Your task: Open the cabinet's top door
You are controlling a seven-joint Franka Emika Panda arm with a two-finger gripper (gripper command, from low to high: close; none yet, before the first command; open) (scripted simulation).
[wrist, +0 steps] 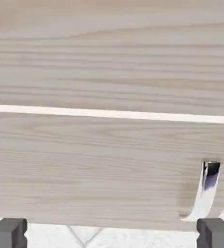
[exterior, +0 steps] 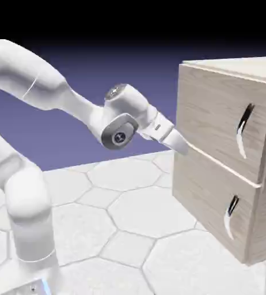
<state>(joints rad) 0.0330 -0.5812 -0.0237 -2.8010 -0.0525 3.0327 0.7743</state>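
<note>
Pale hexagonal tiles run up to the cabinet, whose top door appears closed above the pale seam, its curved handle upright near the edge closer to the camera. That placing suggests hinges along the opposite edge. The gripper is spread wide with nothing between its fingertips, probably to leave room for straddling the handle; it must first shift across and upward.
</note>
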